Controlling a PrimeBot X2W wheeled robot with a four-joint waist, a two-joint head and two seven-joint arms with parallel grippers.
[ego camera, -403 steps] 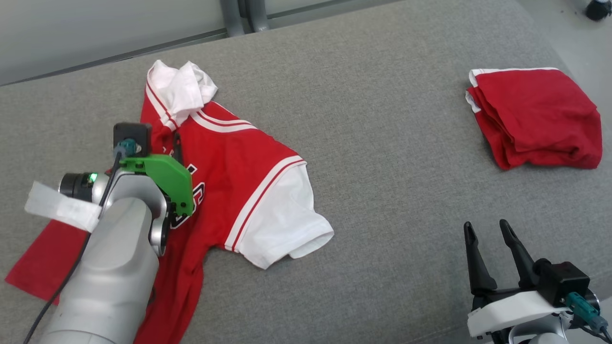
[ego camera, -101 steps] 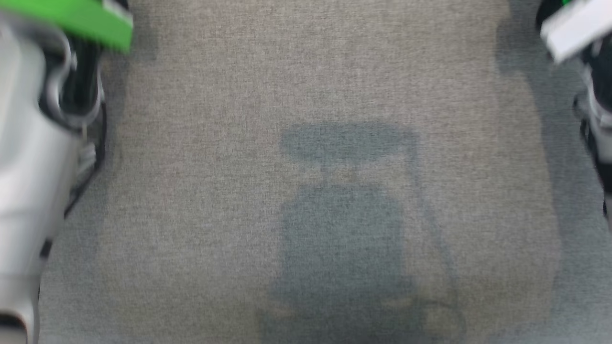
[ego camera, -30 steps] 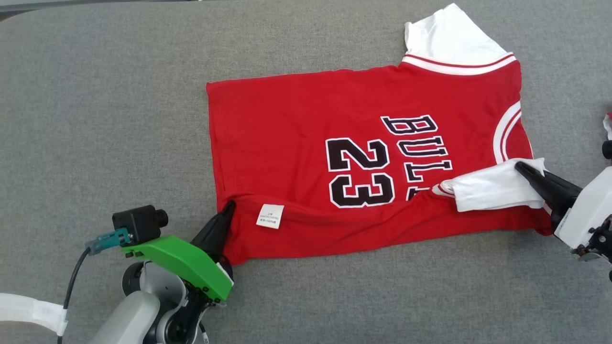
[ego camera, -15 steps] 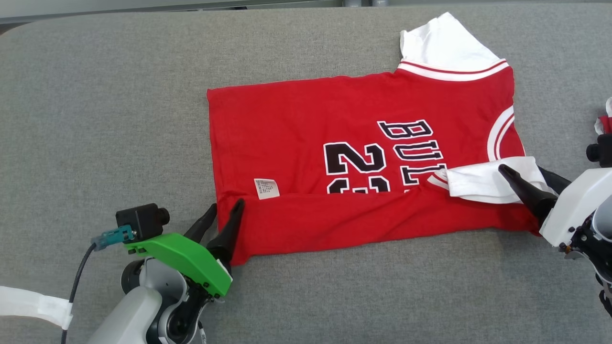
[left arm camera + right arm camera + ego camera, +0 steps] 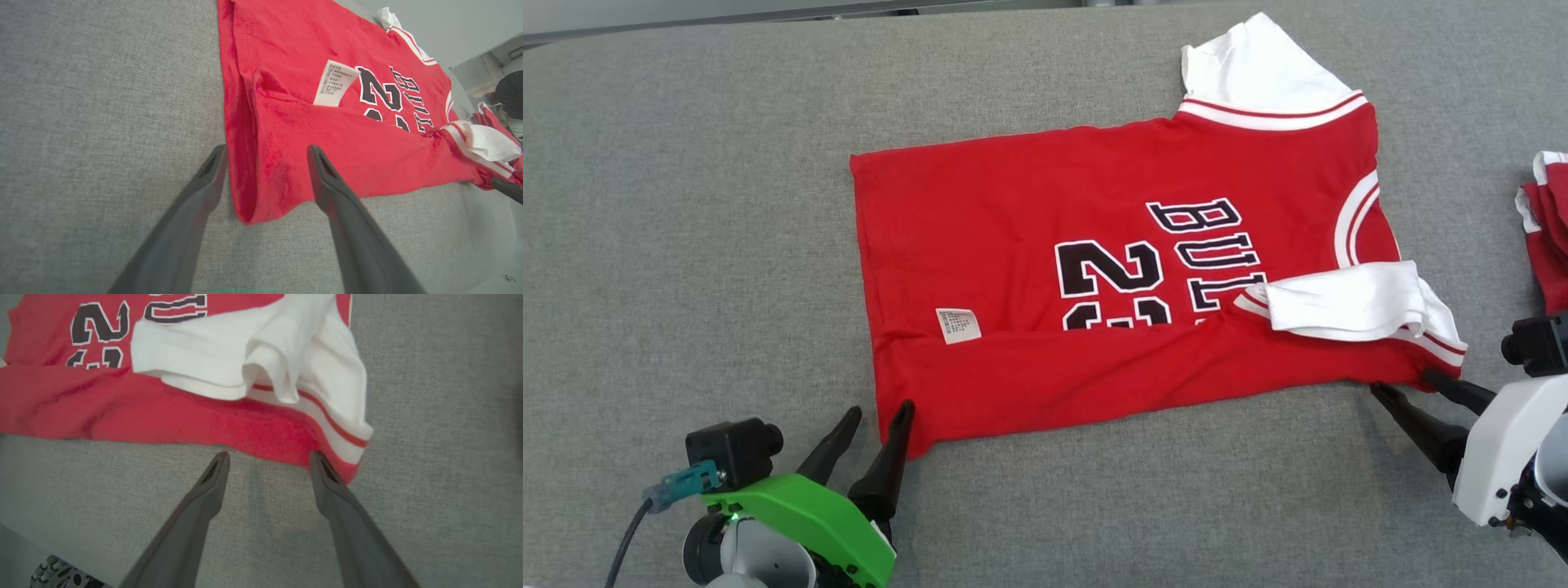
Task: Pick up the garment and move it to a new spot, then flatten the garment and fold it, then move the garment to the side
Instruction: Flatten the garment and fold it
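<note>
Both of my pincers stand with their fingers apart, and neither holds anything.

From the head view, my left pincer sits at the lower left. One fingertip is just at the near left corner of the garment and the other is over the grey cushion. My right pincer is at the lower right, with its tips just at the garment's near right corner. The garment is a red jersey with black lettering, spread across the middle of the cushion. Its near long edge is folded over onto the body, and this fold covers the lower part of the number. A small white label lies at the fold line on the left. One white sleeve is turned in over the red cloth on the right, while the other sleeve sticks out at the far side. A second red cloth lies well apart at the right edge.

From the left wrist view, my left pincer straddles the garment's folded corner, which lies between the two open fingers. I cannot tell whether either finger touches the cloth. The label stands up from the fold beyond.

From the right wrist view, my right pincer is spread wide. One tip is over bare cushion just short of the red edge, and the other is at the corner by the striped trim. The white sleeve is bunched on the red just beyond.
</note>
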